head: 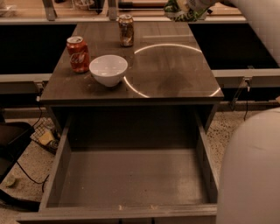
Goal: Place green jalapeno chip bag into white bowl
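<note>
The white bowl (108, 69) stands upright on the left part of the dark table (175, 78), with nothing in it. The green jalapeno chip bag (178, 13) hangs in the air at the top edge of the view, above the table's far right corner. My gripper (190, 6) is shut on the bag and is partly cut off by the frame's top edge. The bag is well to the right of and beyond the bowl.
A red soda can (78, 54) stands just left of the bowl. A brown can (126, 29) stands behind it near the far edge. An open drawer (131, 179) juts out below the table's front. My white body (253, 175) fills the lower right.
</note>
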Robot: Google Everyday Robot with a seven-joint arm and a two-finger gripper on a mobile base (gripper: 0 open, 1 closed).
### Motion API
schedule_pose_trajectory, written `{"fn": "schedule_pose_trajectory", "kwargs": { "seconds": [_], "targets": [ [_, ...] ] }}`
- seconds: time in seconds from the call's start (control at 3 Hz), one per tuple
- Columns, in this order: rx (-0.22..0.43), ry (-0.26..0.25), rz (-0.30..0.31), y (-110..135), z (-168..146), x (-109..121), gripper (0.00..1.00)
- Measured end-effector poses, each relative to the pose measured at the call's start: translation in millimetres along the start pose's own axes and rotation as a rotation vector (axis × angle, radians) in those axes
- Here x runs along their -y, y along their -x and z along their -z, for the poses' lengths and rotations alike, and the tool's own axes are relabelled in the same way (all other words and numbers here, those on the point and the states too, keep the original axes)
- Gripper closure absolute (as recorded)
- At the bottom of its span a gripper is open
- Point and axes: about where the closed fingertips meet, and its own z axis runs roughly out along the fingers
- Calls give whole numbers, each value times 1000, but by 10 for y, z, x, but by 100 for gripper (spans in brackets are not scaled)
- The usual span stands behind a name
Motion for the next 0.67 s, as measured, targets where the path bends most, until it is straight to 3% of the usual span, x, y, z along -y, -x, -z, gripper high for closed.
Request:
{"fn": "schedule_pose_trajectory", "kwargs": {
  "seconds": [0.33, 0.67],
  "targets": [
    [15, -25, 36, 76, 466, -72, 100],
    [62, 0, 69, 76, 808, -312, 100]
  ]
}}
